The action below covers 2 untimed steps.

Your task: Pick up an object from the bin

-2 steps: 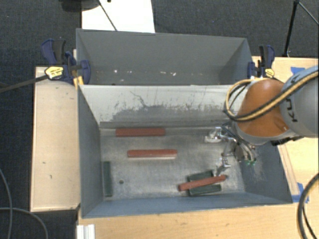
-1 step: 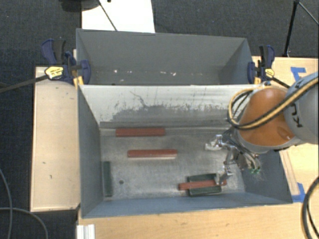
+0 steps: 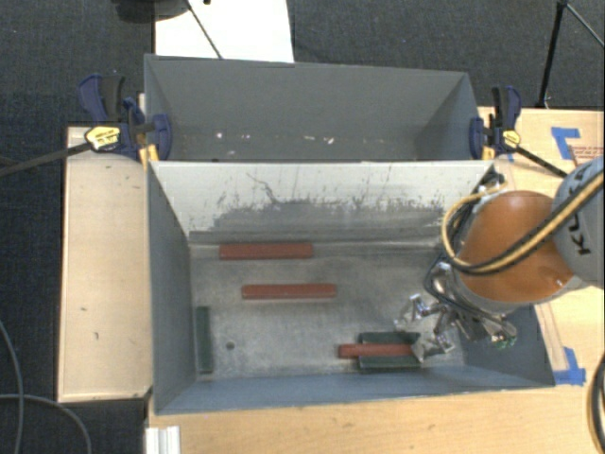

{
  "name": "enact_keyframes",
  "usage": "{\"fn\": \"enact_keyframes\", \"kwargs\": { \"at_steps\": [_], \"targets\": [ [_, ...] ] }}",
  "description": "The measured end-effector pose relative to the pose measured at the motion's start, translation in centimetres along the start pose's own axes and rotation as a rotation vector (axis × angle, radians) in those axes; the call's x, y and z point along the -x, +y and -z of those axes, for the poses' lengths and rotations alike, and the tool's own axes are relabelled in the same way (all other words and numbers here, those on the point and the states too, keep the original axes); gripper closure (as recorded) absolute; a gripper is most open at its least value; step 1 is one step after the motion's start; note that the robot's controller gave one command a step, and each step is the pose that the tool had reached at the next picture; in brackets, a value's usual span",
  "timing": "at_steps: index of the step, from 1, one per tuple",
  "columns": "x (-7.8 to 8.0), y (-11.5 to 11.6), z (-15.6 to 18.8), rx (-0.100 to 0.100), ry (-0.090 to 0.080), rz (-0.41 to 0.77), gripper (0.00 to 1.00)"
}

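Five bars: three red-brown and two dark green, all long and thin, lying flat and spread out on the floor of the bin point(image 3: 170, 282).
Back red bar point(image 3: 266, 250): lies crosswise just in front of the far wall, left of centre.
Middle red bar point(image 3: 288, 291): parallel to the back one, a little nearer the camera and shifted slightly right; the two are apart.
Left green bar point(image 3: 202, 339): lies along the foot of the left wall, pointing front to back, well apart from the others.
Front red bar point(image 3: 376, 351): lies crosswise near the front wall, right of centre, its right end reaching the Claw.
Front green bar point(image 3: 389, 364): touches the Front red bar; green shows along that bar's near edge and above its right end.
Claw point(image 3: 430, 334): low in the front right part of the bin, at the right end of the front red and green pair.
Claw state: cannot tell whether it is released or clenched, nor whether it grips either bar.
Orange cover point(image 3: 515, 249): round, on the wrist above the Claw, near the right wall.
Cables point(image 3: 458, 225): yellow and black, looped round the cover's left side.
Arm point(image 3: 586, 197): grey, comes in from the right over the bin's rim.
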<state>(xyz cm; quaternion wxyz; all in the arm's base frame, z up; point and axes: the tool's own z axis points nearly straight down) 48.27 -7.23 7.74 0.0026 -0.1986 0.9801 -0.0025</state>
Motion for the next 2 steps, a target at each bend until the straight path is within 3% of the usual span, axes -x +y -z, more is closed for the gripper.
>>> {"fn": "enact_keyframes", "kwargs": {
  "at_steps": [1,2],
  "targets": [
    [0.0,0.0,0.0,0.0,0.0,0.001,1.0],
    [1.8,-1.5,18.2,0.001,-0.005,-0.04,1.0]
  ]
}}
